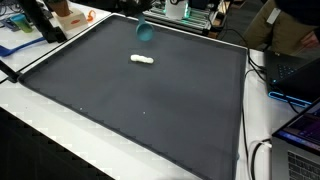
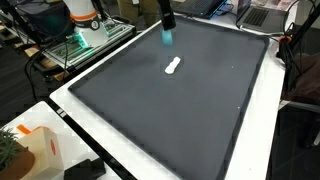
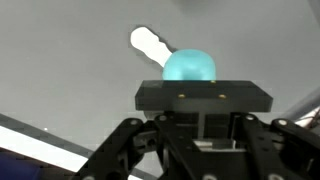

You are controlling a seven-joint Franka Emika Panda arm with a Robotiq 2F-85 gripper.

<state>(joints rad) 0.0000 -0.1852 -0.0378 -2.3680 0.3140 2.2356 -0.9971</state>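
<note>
Turquoise and rounded, a smooth cup-like object sits at the tip of the black Robotiq gripper. The gripper's jaws are about half open and clamp this object, whose rounded edge rises above the gripper's black block at 12 o'clock in the wrist view. In both exterior views the same turquoise object hangs under the dark arm near the far edge of the large dark grey fabric mat. It is blurred in an exterior view, and it hovers well above the mat. A small white elongated plastic piece lies flat on the mat, near the held object but apart from it. It is at about 10 o'clock from the turquoise object in the wrist view, at roughly 6 o'clock from it in an exterior view, and at about 5 o'clock in an exterior view, where it lies slantwise. The mat covers most of a white table, whose bare border shows around the mat's edges. An orange-and-white box stands on a separate table beside this one, well apart from the gripper.
</note>
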